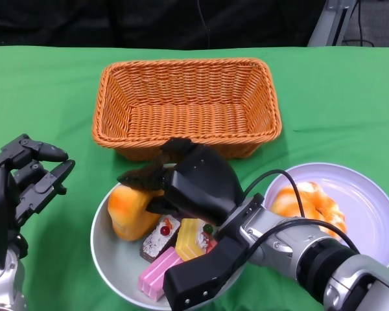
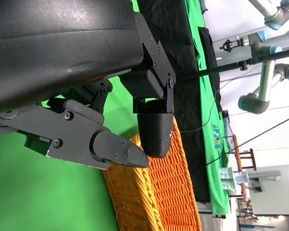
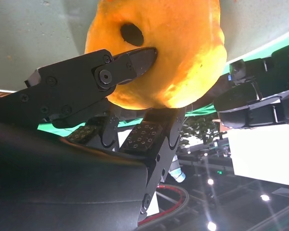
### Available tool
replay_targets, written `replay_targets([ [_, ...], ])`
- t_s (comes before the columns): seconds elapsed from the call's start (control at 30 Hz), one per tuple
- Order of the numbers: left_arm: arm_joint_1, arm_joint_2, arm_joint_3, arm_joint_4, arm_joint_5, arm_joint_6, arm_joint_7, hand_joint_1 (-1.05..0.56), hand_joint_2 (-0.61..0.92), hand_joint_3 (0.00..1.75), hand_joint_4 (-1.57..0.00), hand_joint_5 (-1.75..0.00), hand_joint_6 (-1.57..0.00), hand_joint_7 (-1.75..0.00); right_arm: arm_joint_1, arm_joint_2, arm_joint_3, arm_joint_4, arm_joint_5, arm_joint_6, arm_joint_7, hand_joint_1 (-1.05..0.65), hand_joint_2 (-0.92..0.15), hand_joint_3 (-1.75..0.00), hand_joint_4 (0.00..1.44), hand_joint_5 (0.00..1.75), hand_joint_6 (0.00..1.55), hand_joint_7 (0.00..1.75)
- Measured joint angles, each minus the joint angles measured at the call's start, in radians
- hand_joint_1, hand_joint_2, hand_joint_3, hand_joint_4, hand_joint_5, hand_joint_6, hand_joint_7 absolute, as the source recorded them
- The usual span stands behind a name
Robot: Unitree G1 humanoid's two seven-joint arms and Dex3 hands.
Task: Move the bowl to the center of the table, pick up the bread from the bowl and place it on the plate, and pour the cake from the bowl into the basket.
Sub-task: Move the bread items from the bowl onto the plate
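On my head view, my left hand (image 1: 32, 178) sits at the far left above the green tablecloth (image 1: 350, 97), well clear of the crockery, fingers closed and holding nothing; the left wrist view confirms this, with its black fingertips (image 2: 154, 137) close together over the cloth and the basket's woven wall beyond them.

Next comes the round pale grey bowl (image 1: 110, 259), near the table's front edge and just in front of the basket. Inside it I see a golden-orange bread roll (image 1: 126, 210) against the left wall, and beside it four cake slices: a chocolate slice with a red cherry (image 1: 159, 236), a yellow slice (image 1: 191, 236), a partly hidden red-topped piece (image 1: 211, 245), and a pink layered slice (image 1: 157, 273) nearest me.

Behind the bowl stands the rectangular orange wicker basket (image 1: 187, 103), with nothing in it.

My right hand (image 1: 181, 181) reaches across the bowl from the right and grips the bread roll; the right wrist view shows its fingers (image 3: 135, 60) pressed into the roll's surface from both sides.

At the far right lies the round lavender-white plate (image 1: 369, 214), touching the cloth beside the bowl, carrying a second orange-glazed bread piece (image 1: 318, 204) partly hidden by my forearm.
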State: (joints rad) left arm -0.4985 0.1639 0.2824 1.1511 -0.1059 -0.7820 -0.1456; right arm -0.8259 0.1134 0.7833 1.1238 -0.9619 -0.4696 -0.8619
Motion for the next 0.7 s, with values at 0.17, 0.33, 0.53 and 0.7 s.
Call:
replay_targets([
  [0.17, 0.0, 0.008, -0.009, 0.0, 0.015, 0.01, 0.019, -0.28, 0.92, 0.09, -0.71, -1.68, -0.78, -1.25, -0.003, 0.0, -0.007, 0.004, 0.004, 0.0, -0.007, -0.28, -0.91, 0.0, 0.9, 0.68, 1.16, 0.01],
  [0.33, 0.0, 0.011, -0.008, 0.0, 0.005, 0.015, 0.017, -0.28, 0.92, 0.08, -0.78, -1.58, -0.84, -1.08, -0.009, 0.0, -0.018, 0.003, 0.01, -0.001, -0.007, -0.27, -0.89, 0.0, 0.72, 1.24, 1.19, 0.02],
  [0.53, 0.0, 0.011, -0.008, 0.0, -0.003, 0.018, 0.007, -0.27, 0.92, 0.09, -0.78, -1.67, -0.86, -1.12, -0.009, -0.007, -0.035, -0.011, 0.032, -0.017, 0.02, -0.28, -0.9, 0.0, 0.77, 1.08, 1.17, 0.0],
  [0.7, 0.0, 0.013, -0.013, 0.001, 0.007, 0.017, 0.02, -0.19, 0.92, 0.21, -0.74, -1.74, -0.84, -1.15, -0.009, -0.023, -0.056, -0.048, 0.047, -0.026, 0.053, -0.27, -0.92, -0.01, 0.81, 1.05, 1.1, 0.01],
])
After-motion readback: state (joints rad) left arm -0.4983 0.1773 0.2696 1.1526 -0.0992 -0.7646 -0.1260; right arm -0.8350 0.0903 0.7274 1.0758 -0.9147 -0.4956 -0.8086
